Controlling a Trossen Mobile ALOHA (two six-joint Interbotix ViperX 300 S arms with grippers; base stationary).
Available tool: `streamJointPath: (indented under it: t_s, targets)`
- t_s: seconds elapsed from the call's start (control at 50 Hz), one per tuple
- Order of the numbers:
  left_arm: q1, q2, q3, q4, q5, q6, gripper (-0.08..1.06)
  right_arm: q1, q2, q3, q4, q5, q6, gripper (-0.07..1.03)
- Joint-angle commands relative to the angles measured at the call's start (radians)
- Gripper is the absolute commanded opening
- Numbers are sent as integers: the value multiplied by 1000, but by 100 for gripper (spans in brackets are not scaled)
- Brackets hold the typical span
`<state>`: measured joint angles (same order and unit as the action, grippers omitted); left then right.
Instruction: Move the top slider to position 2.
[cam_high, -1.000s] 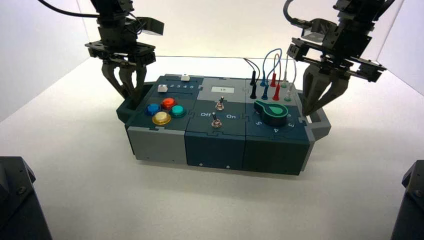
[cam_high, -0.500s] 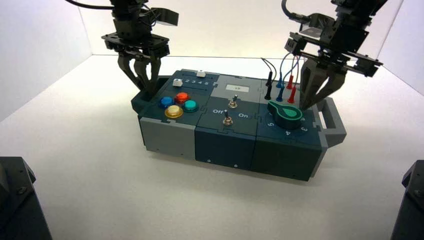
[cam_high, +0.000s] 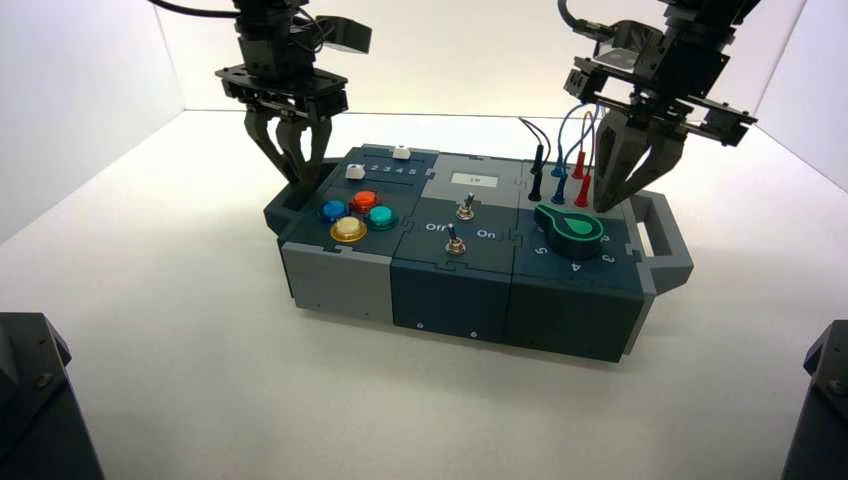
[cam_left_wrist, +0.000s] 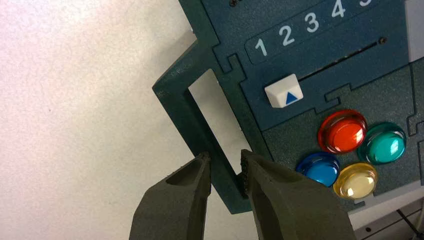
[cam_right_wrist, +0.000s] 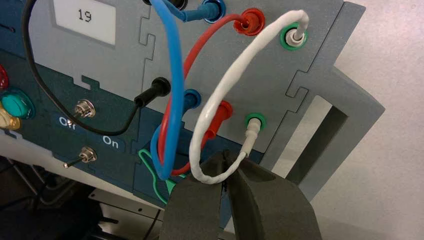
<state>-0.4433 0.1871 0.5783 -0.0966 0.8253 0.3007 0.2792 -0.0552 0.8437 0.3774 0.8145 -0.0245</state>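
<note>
The top slider's tiny white knob (cam_high: 402, 153) sits on its dark track at the box's back left; it is out of both wrist views. Its twin white knob (cam_high: 354, 171), with a blue triangle, shows in the left wrist view (cam_left_wrist: 283, 91) below the digits 1 and 2. My left gripper (cam_high: 298, 185) (cam_left_wrist: 224, 156) is shut on the bar of the box's left handle (cam_left_wrist: 197, 125). My right gripper (cam_high: 607, 203) (cam_right_wrist: 226, 161) is at the box's right end beside the right handle (cam_right_wrist: 330, 130). Its fingers are together, and a white wire (cam_right_wrist: 210, 170) lies across their tips.
Red, blue, teal and yellow round buttons (cam_high: 364, 199) sit near the sliders. Two toggle switches (cam_high: 465, 210) and a display reading 19 (cam_right_wrist: 85, 17) are in the middle. Black, blue, red and white wires (cam_right_wrist: 172, 100) loop over the green knob (cam_high: 570, 228).
The box has shifted to the right and turned, its left end swinging away from me. Only the left gripper moved with it; both stay at its handles.
</note>
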Motion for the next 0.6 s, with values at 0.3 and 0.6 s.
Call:
streamJointPath:
  t_s: [0.3, 0.6]
  targets:
    - [-2, -94, -54, -5, -2, 3, 42, 11, -48, -21, 3, 0, -9, -2]
    - [-2, -190, -115, -5, 38, -3, 42, 40, -140, -97, -5, 3, -11, -2]
